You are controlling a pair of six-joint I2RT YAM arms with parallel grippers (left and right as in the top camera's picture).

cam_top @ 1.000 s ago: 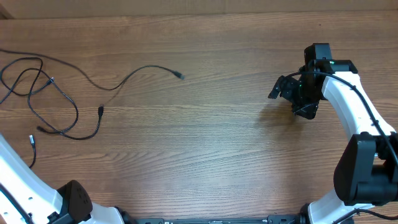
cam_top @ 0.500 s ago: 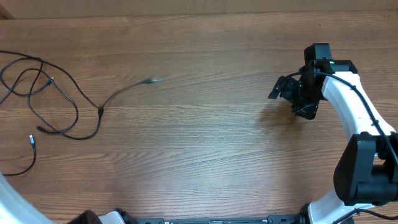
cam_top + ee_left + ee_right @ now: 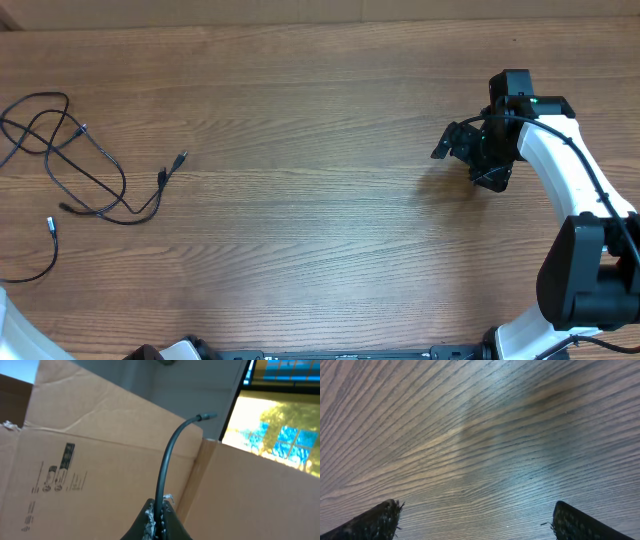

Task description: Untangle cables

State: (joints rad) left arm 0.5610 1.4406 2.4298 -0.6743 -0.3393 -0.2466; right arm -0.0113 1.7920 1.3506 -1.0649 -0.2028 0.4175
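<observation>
Several thin black cables [image 3: 90,170] lie looped and crossed on the wooden table [image 3: 320,230] at the far left; two plug ends [image 3: 181,157] point right, and a white tip [image 3: 50,224] lies near the left edge. My left gripper [image 3: 159,520] is outside the overhead view. In the left wrist view it is shut on a black cable [image 3: 167,460] whose plug end [image 3: 207,416] sticks up past the jaws. My right gripper [image 3: 455,140] hovers at the right of the table, far from the cables. It is open and empty [image 3: 477,517] over bare wood.
Brown cardboard panels [image 3: 90,455] fill the left wrist view, with a bright window [image 3: 280,425] behind. A sliver of the white left arm [image 3: 12,335] shows at the bottom left corner. The right arm's white links [image 3: 570,190] run down the right side.
The long cable end in the upper middle has been dragged left, close to the tangle. The left arm has swung out of the overhead view. The right arm has not moved.
</observation>
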